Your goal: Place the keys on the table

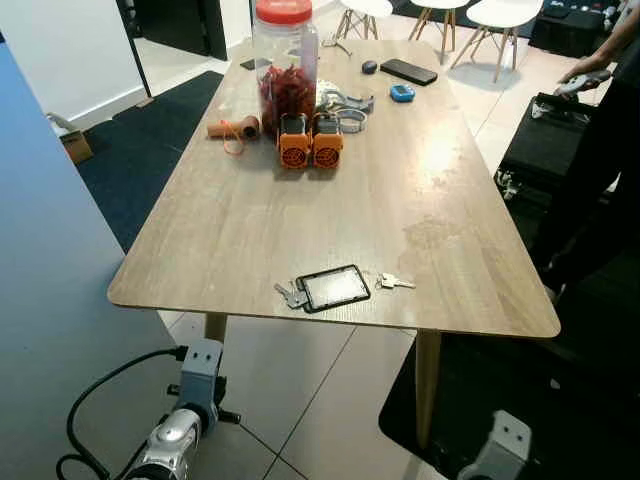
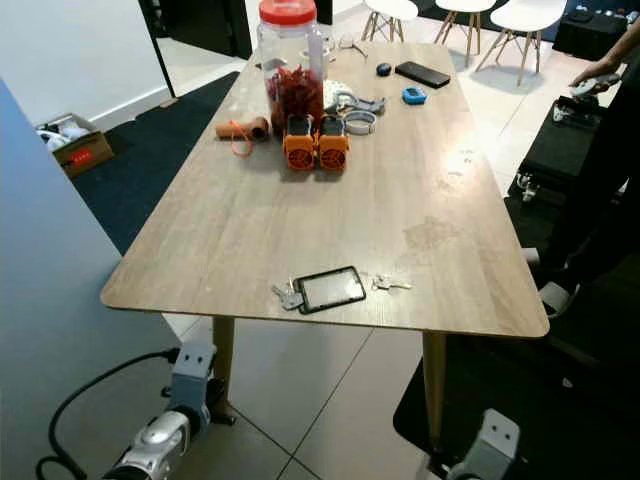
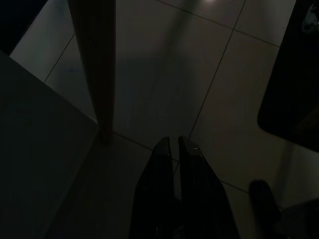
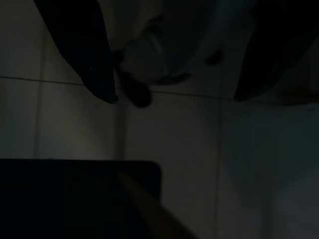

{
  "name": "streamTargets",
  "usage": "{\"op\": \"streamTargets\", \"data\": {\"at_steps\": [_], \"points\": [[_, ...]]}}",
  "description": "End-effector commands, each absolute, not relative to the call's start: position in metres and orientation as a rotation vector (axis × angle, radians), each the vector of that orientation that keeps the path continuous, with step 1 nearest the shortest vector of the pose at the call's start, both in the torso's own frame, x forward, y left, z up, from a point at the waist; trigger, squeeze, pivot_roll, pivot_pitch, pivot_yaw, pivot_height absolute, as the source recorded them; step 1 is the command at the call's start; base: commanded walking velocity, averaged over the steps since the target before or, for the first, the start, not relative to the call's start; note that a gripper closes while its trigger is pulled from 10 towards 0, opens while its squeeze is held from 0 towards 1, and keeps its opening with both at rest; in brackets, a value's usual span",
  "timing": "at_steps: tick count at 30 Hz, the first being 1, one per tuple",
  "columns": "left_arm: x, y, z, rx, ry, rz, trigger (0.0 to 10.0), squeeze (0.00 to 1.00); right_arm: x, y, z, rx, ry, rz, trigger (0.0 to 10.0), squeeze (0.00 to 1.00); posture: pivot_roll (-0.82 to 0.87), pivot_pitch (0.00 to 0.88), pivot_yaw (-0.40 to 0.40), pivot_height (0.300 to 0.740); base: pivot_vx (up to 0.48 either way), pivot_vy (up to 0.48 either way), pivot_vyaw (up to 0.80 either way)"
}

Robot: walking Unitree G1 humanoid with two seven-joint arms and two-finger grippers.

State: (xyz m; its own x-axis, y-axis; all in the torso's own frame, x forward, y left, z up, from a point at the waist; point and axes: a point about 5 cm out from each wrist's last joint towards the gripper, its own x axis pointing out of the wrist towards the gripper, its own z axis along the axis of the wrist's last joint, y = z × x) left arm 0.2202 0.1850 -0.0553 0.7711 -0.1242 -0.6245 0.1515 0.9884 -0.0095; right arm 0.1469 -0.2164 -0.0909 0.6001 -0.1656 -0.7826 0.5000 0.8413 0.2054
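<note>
1. Left gripper (image 3: 174, 144) hangs low over the floor tiles, fingers pressed together, beside a table leg (image 3: 97, 64).
2. Right gripper (image 4: 174, 99) hangs low too, fingers spread wide and empty.
3. Up on the table (image 1: 300, 200), well above both grippers, keys (image 1: 394, 282) lie near the front edge, just beside a phone (image 1: 334, 288).
4. Farther back stands a jar (image 1: 285, 60).

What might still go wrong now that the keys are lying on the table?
1. The keys and the phone lie close to the table near edge; a bump as the arms rise could knock them off.
2. A cable loops beside the left arm and might snag.
3. A person stands near the table's right side, within possible swing range.
</note>
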Motion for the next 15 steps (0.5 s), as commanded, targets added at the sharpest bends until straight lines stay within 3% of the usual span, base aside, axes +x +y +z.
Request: {"op": "streamTargets", "data": {"at_steps": [1, 15], "points": [[0.2156, 0.1895, -0.0584, 0.061, 0.706, -0.155, 10.0, 0.0, 0.1401, -0.2114, -0.095, 0.421, 0.881, -0.381, 10.0, 0.0, 0.05, 0.033, 0.025, 0.74, 0.0, 0.0, 0.0], [0.2084, 0.1891, -0.0643, 0.154, 0.758, -0.177, 10.0, 0.0, 0.1326, -0.2036, -0.0986, 0.337, 0.91, -0.329, 10.0, 0.0, 0.05, 0.024, 0.019, 0.74, 0.0, 0.0, 0.0]]}}
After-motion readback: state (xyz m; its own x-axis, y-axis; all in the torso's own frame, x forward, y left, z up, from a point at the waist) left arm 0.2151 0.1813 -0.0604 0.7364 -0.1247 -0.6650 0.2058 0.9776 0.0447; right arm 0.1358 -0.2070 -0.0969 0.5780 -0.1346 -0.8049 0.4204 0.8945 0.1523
